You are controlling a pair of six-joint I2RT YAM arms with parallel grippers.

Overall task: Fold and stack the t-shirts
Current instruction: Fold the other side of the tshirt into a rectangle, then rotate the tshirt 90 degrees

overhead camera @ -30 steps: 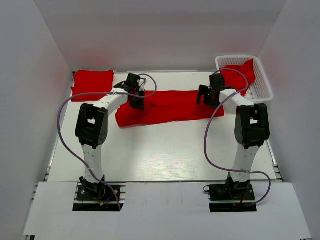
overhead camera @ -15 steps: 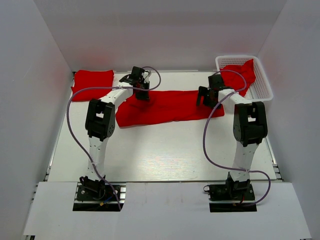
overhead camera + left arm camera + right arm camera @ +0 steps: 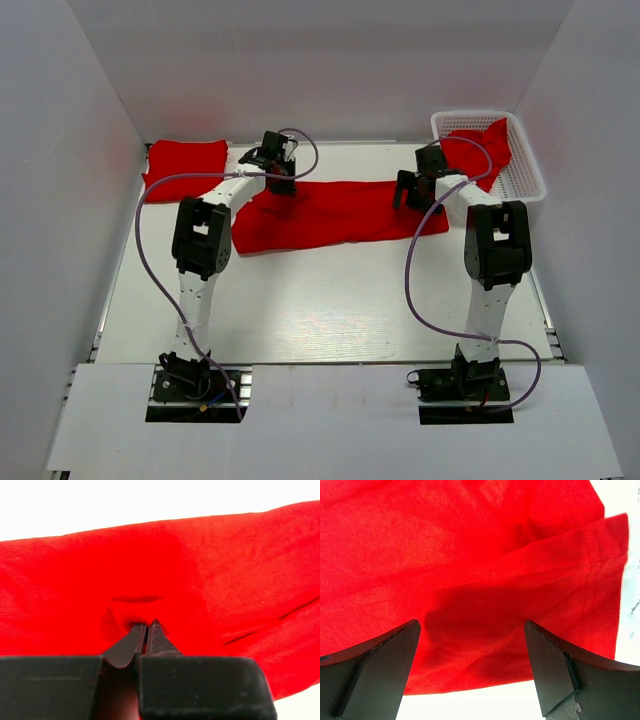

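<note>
red t-shirt pinched in left hand, right hand wide open.

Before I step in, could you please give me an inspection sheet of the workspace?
Surface: white table.
Job's things: long t-shirt across the middle; folded t-shirt far left; third t-shirt in the white mesh basket, far right.
Clutter: nothing seen.
Grippers: left fingers shut on the long t-shirt; right fingers open over it.
Cables: purple cables hang in loops, one per side.
Surroundings: white walls.
</note>
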